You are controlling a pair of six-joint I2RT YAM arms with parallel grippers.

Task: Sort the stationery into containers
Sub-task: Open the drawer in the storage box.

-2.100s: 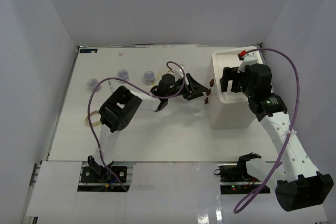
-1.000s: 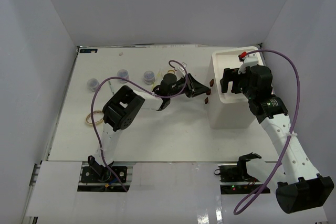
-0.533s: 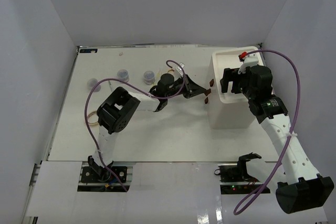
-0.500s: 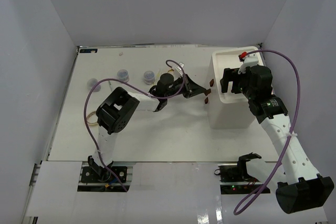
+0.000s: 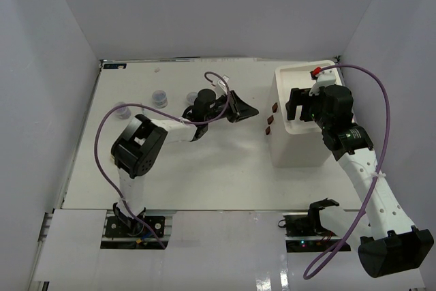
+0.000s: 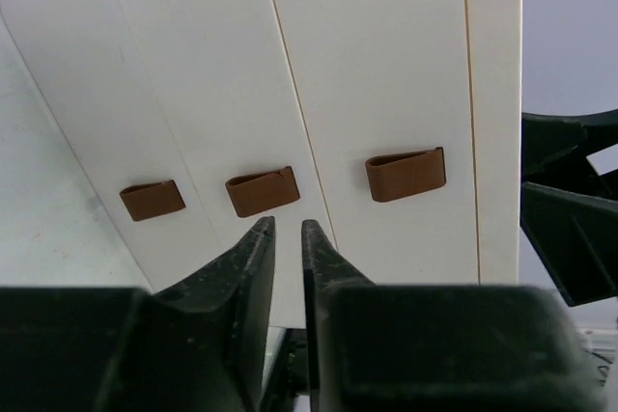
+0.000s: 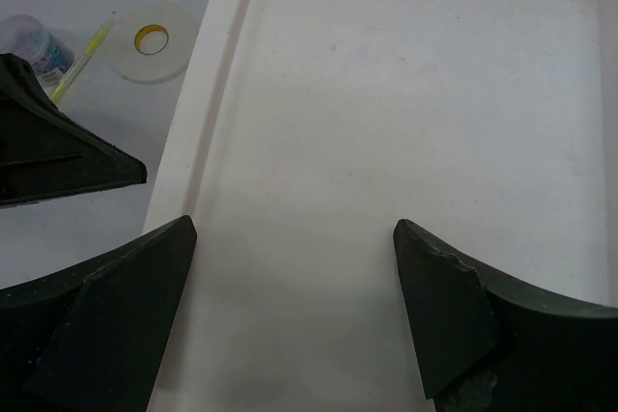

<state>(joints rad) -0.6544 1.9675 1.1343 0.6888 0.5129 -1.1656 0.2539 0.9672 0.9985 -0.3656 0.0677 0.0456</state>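
Left gripper (image 6: pixel 287 227) is sitting nearly closed, gripping nothing, aiming at the organiser (image 6: pixel 367 65) drawer fronts near the middle handle (image 6: pixel 262 190). Drawers are sitting shut, contents hidden. Right gripper (image 7: pixel 294 229) is hanging wide open over the tray top (image 7: pixel 415 94). Right wrist is showing tape ring (image 7: pixel 148 41) and yellow pen (image 7: pixel 82 60) beside the organiser; top view is hiding both behind the left arm (image 5: pixel 170 127).
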